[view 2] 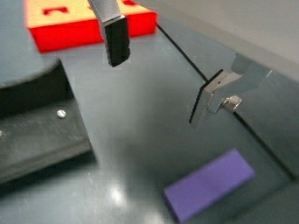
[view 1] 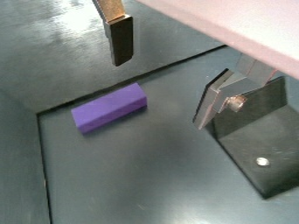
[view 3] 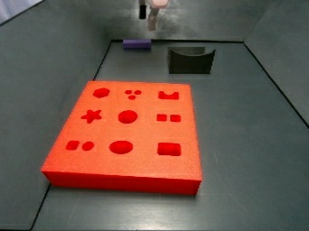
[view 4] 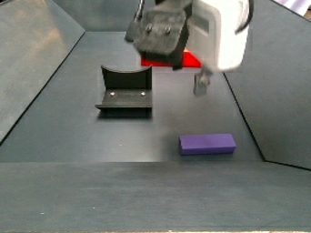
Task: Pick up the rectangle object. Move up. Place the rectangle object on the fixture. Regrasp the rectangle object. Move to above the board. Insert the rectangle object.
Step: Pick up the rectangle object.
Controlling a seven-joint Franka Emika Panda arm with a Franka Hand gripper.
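The rectangle object (view 1: 111, 107) is a small purple block lying flat on the dark floor, seen in both wrist views (view 2: 211, 184) and both side views (view 3: 136, 43) (view 4: 208, 144). My gripper (view 1: 163, 74) hangs above the floor, open, with nothing between its fingers (view 2: 115, 39); the block lies off to one side of the gap, apart from both fingers. The dark fixture (view 4: 125, 91) with its U-shaped recess stands close by on the floor (view 3: 190, 60). The red board (view 3: 126, 122) with shaped holes lies farther off (view 2: 82, 22). In a side view the gripper (view 4: 197, 86) sits between fixture and block, higher up.
Grey sloping walls (view 3: 60, 41) enclose the floor on the sides and back. A dark seam line (view 1: 140, 79) runs across the floor near the block. The arm's white body (view 4: 225, 32) hides part of the board in a side view.
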